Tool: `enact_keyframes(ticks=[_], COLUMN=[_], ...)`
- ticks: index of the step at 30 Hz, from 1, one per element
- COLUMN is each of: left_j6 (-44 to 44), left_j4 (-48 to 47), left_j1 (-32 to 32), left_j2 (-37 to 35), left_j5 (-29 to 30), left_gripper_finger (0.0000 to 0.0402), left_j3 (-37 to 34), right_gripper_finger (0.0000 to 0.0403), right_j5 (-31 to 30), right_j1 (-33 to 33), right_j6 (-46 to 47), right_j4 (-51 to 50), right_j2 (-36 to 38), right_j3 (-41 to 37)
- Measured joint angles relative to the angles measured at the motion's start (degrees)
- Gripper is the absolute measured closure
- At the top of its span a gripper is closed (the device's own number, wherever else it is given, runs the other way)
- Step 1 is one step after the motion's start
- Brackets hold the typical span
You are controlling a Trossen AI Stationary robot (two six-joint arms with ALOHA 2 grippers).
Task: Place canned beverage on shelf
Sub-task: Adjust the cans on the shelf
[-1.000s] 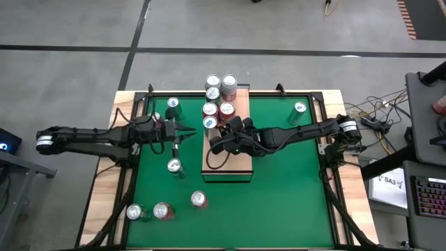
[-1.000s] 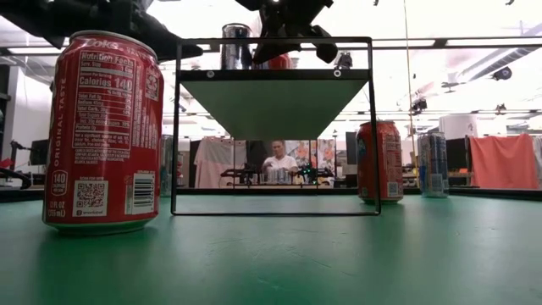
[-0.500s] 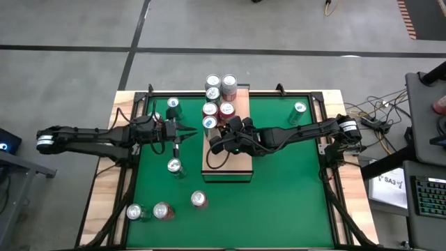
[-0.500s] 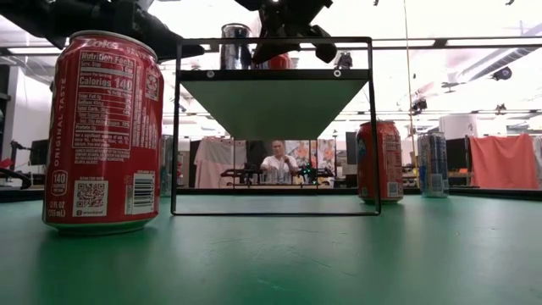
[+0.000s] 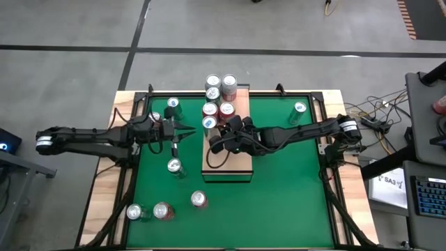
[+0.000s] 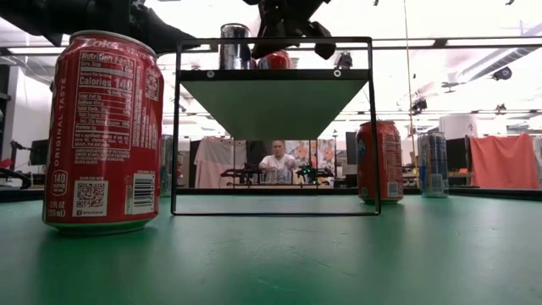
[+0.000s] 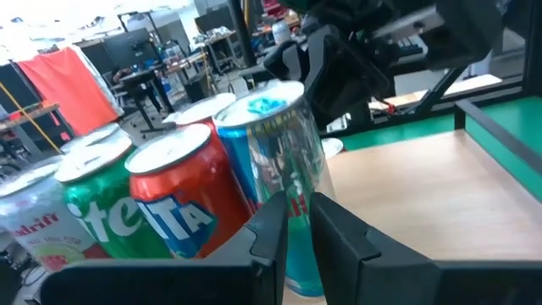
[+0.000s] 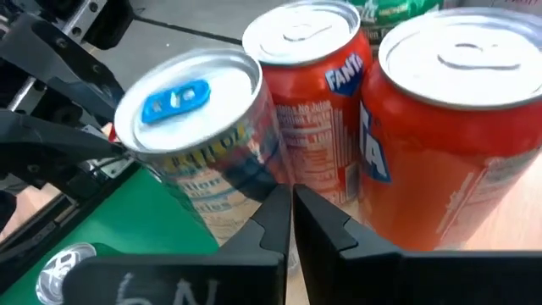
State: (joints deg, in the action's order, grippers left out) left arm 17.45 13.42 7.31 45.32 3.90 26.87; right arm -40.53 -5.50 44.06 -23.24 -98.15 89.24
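Note:
The wooden shelf stands mid-table on its dark frame. Several cans stand at its far end. The nearest of them is a silver can with a blue tab, beside two red Fanta cans. My left gripper is shut and level, pointing toward the table's right at the silver can's side. My right gripper is shut over the shelf, its tips low between the silver can and a Fanta can. My left gripper's shut fingertips stand a little short of the silver can's lower side, coming level from the table's left. My right gripper's shut fingertips stand by the foot of the silver can and a Fanta can; I cannot tell whether they touch either.
Loose cans stand on the green surface: three left of the shelf, one far right, three near the front left. A Coke can looms near the low camera. A person sits beyond the table.
My left gripper has risen slightly. My right gripper has stayed over the shelf with its fingers shut.

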Motion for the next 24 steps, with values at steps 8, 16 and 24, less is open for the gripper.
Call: enact_keyframes(ticks=[8, 16, 24], left_j6=[0.0, 0.0, 0.0], left_j4=[-2.61, -3.35, -4.36], left_j1=[0.0, 0.0, 0.0], left_j2=[-3.49, -5.0, -6.47], left_j5=[0.0, -0.01, -0.02], left_gripper_finger=[0.0365, 0.0365, 0.0365], left_j3=[0.0, -0.01, -0.02], right_gripper_finger=[0.0394, 0.0394, 0.0394], right_j5=[0.02, 0.02, 0.2], right_j1=[-0.11, -0.12, -0.26], right_j6=[0.33, 1.05, 1.02], right_j4=[-0.04, 0.0, -0.14], right_j2=[-0.15, -0.28, -0.1], right_j3=[-0.27, -0.29, -0.36])
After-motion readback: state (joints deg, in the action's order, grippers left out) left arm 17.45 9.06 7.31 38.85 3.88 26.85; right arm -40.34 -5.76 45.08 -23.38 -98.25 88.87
